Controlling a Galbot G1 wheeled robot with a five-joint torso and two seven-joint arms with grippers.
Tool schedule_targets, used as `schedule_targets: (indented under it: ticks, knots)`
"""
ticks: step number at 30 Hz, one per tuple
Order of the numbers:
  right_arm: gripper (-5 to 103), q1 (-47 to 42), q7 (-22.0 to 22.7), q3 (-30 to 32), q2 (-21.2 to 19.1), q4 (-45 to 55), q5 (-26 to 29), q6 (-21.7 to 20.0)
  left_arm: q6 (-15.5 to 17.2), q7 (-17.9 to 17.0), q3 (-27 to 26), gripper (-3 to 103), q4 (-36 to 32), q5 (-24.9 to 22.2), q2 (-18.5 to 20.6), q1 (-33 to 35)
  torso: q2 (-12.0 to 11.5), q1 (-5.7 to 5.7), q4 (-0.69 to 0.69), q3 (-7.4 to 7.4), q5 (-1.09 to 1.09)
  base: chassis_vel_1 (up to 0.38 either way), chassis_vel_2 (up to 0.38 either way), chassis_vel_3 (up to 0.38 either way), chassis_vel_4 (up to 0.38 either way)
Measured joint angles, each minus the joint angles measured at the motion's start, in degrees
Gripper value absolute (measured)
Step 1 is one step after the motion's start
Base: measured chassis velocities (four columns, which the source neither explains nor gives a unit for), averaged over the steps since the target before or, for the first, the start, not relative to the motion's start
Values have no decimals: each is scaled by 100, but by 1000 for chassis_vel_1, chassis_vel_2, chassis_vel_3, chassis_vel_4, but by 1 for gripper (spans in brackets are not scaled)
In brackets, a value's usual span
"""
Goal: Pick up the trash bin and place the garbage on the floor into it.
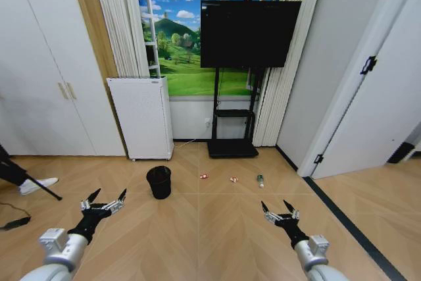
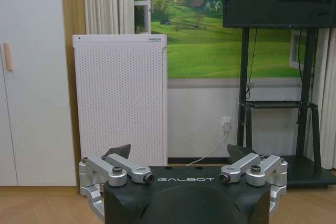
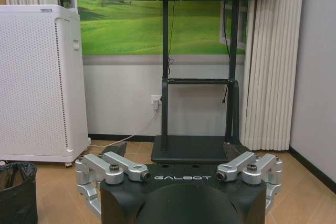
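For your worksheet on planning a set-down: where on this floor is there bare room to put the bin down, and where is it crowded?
Bare floor lies between the open left gripper and open right gripper, nearer the robot than the trash bin. Crowded: the row of garbage, wrapper, scrap and green bottle, before the TV-stand base; the bin stands near the white appliance.

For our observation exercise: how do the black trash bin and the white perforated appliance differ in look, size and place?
The trash bin is black, round and low; the white perforated appliance is white, boxy and far taller. The bin stands out on the open floor; the appliance stands back against the wall. Both stand upright, untouched by either pincer.
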Motion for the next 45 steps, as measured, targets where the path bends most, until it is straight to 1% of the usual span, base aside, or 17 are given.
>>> schedule_targets:
  ticks: [12,15,18,20,21,23,24,25,28,30,32,33,35,36,39,41,45]
  knots:
    - [100,26,-5,-48,52,-3,-92,-5,-11,50,-22,100,76,-12,3,-16,-1,2,1,0,4,-353,359,360,-347]
    - [100,30,-5,-55,73,-3,-120,-8,-20,53,-35,100,101,-22,1,-24,1,-1,0,-1,-5,-382,374,354,-367]
    - [100,31,-8,-80,89,-4,-151,-16,-33,59,-45,100,112,-31,-3,-25,0,1,2,0,7,-337,356,318,-348]
    - [100,30,-8,-96,105,-3,-178,-18,-42,67,-55,100,136,-42,-10,-22,1,-1,0,-2,-10,-361,341,347,-346]
    - [100,31,-8,-116,116,-3,-193,-24,-50,92,-73,100,140,-48,-10,-19,0,-1,0,-1,5,-289,343,342,-339]
    - [100,31,-9,-126,123,-2,-205,-31,-53,114,-96,100,143,-54,-10,-13,1,-1,3,-1,7,-334,351,337,-342]
    - [100,31,-8,-134,128,2,-214,-34,-54,134,-106,100,154,-65,-12,-9,2,-1,-1,-2,-11,-379,327,375,-345]
    - [100,31,-8,-134,128,2,-214,-34,-54,134,-106,100,154,-65,-12,-9,2,-1,-1,-2,-11,-379,327,375,-345]
    - [100,33,-9,-153,141,4,-248,-41,-61,141,-131,100,175,-96,-13,-7,0,-1,1,0,10,-342,350,320,-364]
    - [100,30,-9,-170,161,9,-249,-11,-92,141,-135,100,218,-109,-13,-14,2,0,0,-1,-14,-351,368,350,-346]
    - [100,32,-1,-185,173,-8,-241,51,-93,140,-134,100,229,-108,-13,-16,1,-1,0,-1,-7,-360,353,338,-345]
    - [100,32,2,-198,186,-20,-243,69,-95,139,-132,100,229,-105,-21,-16,0,-1,1,-1,11,-360,358,351,-360]
    - [100,22,13,-197,189,-20,-247,69,-91,135,-125,100,229,-102,-35,-16,0,-1,2,-1,5,-337,358,328,-313]
    - [100,16,27,-195,190,-15,-248,70,-67,116,-117,100,229,-92,-49,-14,-8,-1,-1,-5,-14,-323,288,328,-313]
    - [100,13,32,-196,193,-15,-249,66,-31,81,-125,100,186,-81,-63,0,-55,-22,0,-25,11,-290,281,206,-233]
    - [100,21,33,-195,193,-9,-249,59,-8,70,-146,100,183,-80,-65,7,-109,-48,0,-54,-8,-132,104,111,-44]
    - [100,33,33,-227,209,-2,-256,32,-1,70,-193,100,184,-75,-66,18,-220,-101,-1,-129,3,-29,0,11,8]
